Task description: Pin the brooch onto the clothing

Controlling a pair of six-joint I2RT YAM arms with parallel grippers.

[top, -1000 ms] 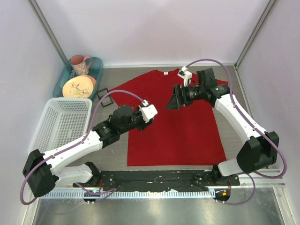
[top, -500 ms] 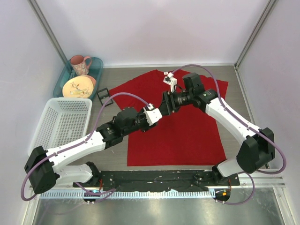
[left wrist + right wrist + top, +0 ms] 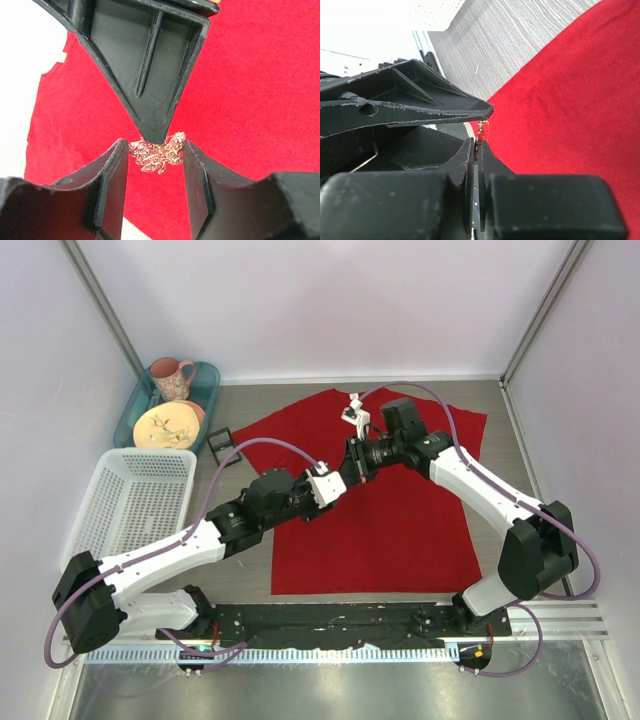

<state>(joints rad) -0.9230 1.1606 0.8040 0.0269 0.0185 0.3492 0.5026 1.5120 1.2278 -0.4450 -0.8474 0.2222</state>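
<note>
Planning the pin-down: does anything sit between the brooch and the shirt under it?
Nothing visible does. The brooch, clamped in the left gripper with the right gripper's tip touching it, hangs over bare red shirt.

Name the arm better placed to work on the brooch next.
Right, probably. The left gripper is shut on the brooch, holding it above the red T-shirt, so it is busy. The right gripper, nearly closed, has its tips at the brooch's upper edge.

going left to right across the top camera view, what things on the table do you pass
white basket → small black box → red t-shirt
</note>
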